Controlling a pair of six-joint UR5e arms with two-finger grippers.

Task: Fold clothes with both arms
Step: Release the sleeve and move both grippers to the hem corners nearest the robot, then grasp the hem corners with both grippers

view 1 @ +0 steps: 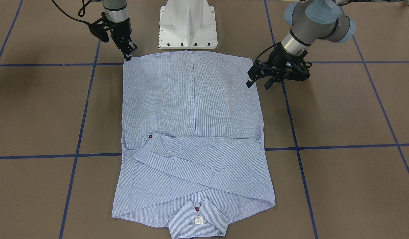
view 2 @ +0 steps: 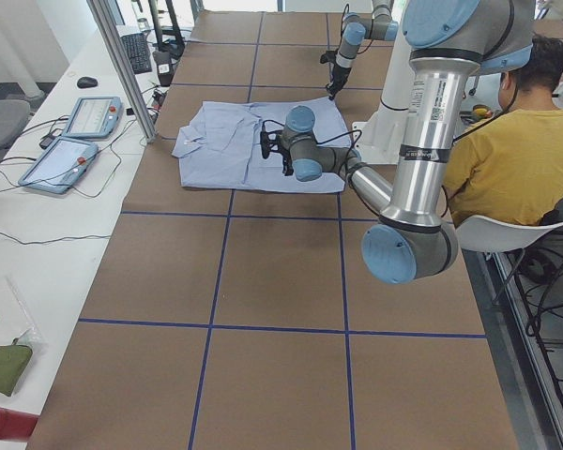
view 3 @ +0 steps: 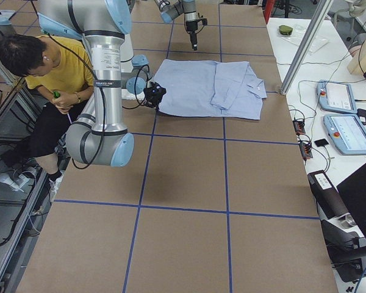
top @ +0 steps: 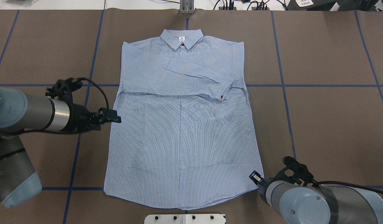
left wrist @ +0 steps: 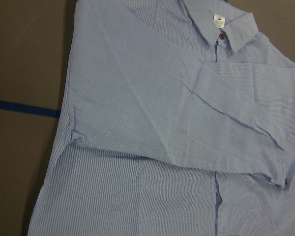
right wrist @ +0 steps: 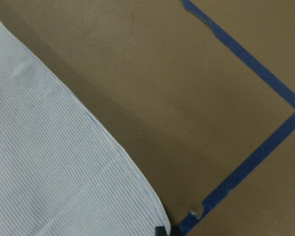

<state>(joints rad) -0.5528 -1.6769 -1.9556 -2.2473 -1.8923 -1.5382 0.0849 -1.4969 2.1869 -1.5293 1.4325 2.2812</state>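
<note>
left gripper (view 1: 258,84) jaws spread, nothing between them, hovering just off the shirt's (top: 182,133) side edge, at 9 o'clock of it in the overhead view. right gripper (view 1: 128,55) tips point down at the hem corner, 5 o'clock of the shirt; can't tell whether its jaws pinch cloth or only touch it. shirt lies flat, front up, on the brown table (top: 319,124), collar (top: 181,39) at 12 o'clock, hem at 6 toward the white base (top: 185,218). both sleeves folded across the chest, one cuff's red button (top: 222,97) at 2 o'clock.
</note>
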